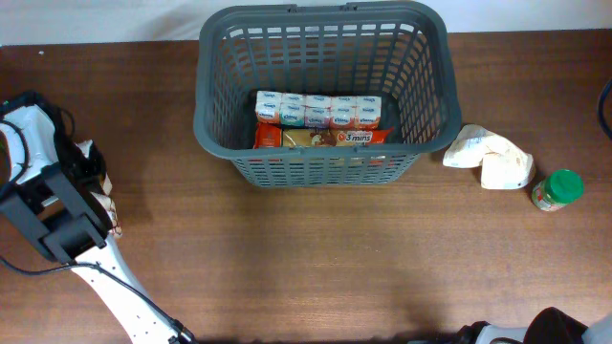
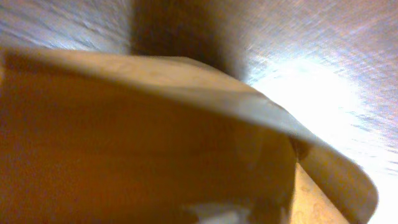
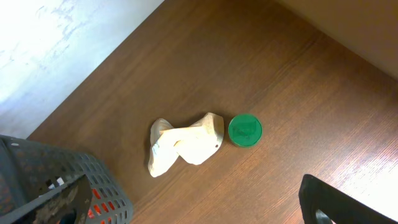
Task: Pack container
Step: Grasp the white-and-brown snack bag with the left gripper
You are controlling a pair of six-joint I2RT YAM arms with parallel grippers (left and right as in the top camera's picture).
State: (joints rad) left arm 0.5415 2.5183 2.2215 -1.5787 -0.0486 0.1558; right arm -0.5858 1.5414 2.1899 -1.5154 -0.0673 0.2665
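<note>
The dark grey container (image 1: 203,105) stands at the back middle of the table. It holds a row of white packs (image 1: 318,110) and an orange packet (image 1: 325,138). Its corner also shows in the right wrist view (image 3: 37,168). My left arm (image 1: 53,205) is at the far left, over a white and brown packet (image 1: 103,196). The left wrist view is filled by a blurred brown surface (image 2: 143,143), and my left fingers are hidden. My right gripper (image 3: 193,202) is open and empty, high above the table to the right of the container.
A crumpled white bag (image 1: 490,158) lies right of the container and also shows in the right wrist view (image 3: 183,143). A small green-lidded jar (image 1: 557,189) stands just right of it, also in the right wrist view (image 3: 245,130).
</note>
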